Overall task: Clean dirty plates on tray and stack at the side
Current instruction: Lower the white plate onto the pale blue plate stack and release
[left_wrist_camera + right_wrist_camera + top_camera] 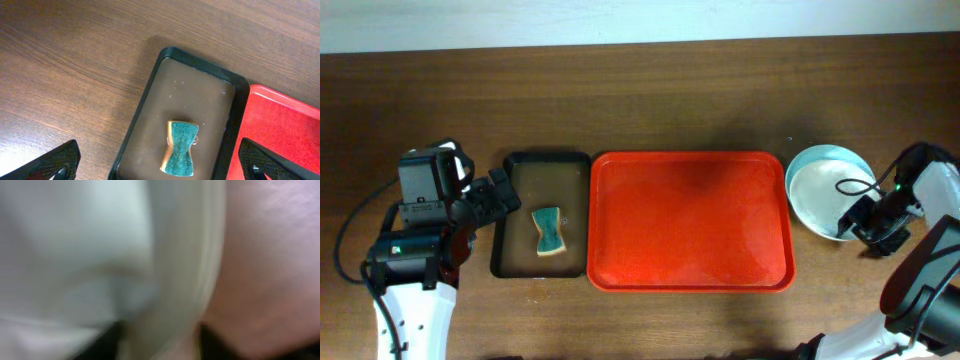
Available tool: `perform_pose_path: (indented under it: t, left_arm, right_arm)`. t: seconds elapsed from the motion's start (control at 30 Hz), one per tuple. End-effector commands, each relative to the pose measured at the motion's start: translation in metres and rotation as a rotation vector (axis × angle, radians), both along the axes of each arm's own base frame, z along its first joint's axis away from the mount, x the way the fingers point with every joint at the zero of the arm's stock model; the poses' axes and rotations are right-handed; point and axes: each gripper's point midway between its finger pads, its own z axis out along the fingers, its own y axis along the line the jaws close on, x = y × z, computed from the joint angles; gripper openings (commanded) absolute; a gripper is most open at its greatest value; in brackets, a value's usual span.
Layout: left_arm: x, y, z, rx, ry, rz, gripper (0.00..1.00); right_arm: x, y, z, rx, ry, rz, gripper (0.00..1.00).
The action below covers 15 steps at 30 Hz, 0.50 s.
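The red tray lies in the middle of the table with nothing on it; its corner shows in the left wrist view. The plates are stacked to its right: a white plate on top, a pale blue rim showing beneath. My right gripper sits at the stack's near right edge. In the blurred right wrist view a pale plate rim runs between its two dark fingers; contact is unclear. My left gripper hangs open above the brown tray, holding nothing.
A black-rimmed brown tray sits left of the red tray, with a green and yellow sponge lying in it, seen too as the sponge under my left gripper. Bare wooden table lies behind both trays.
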Motion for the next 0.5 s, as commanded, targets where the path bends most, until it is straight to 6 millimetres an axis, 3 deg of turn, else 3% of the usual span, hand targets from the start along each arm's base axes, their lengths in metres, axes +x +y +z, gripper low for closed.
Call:
perform_pose_path:
  t: [0.0, 0.07, 0.1, 0.27, 0.33, 0.37, 0.4, 0.47]
  left_arm:
    - [0.001, 0.002, 0.006, 0.003, -0.017, 0.013, 0.99]
    - [0.001, 0.002, 0.006, 0.003, -0.018, 0.013, 0.99]
    - [0.001, 0.002, 0.006, 0.003, -0.018, 0.013, 0.99]
    - [0.001, 0.002, 0.006, 0.003, -0.017, 0.013, 0.99]
    - [0.001, 0.002, 0.006, 0.003, -0.017, 0.013, 0.99]
    - [0.001, 0.002, 0.006, 0.003, -0.018, 0.013, 0.99]
    - [0.001, 0.002, 0.006, 0.003, -0.018, 0.013, 0.99]
    - [0.001, 0.002, 0.006, 0.003, -0.017, 0.013, 0.99]
  right_arm:
    - [0.020, 0.009, 0.003, 0.061, -0.112, -0.013, 0.50]
    - [0.027, 0.003, 0.008, 0.040, -0.133, -0.005, 0.71]
    - [0.030, 0.001, 0.013, 0.037, -0.142, 0.009, 0.74]
    - [0.043, -0.007, 0.057, 0.032, -0.170, 0.091, 0.77]
    - [0.036, -0.002, 0.069, 0.054, -0.137, 0.087, 0.76]
    - [0.030, 0.000, 0.069, 0.062, -0.112, 0.087, 0.58]
    - [0.019, 0.002, 0.067, 0.070, -0.064, 0.089, 0.04]
    - [0.002, 0.007, 0.065, 0.084, 0.011, 0.065, 0.04]
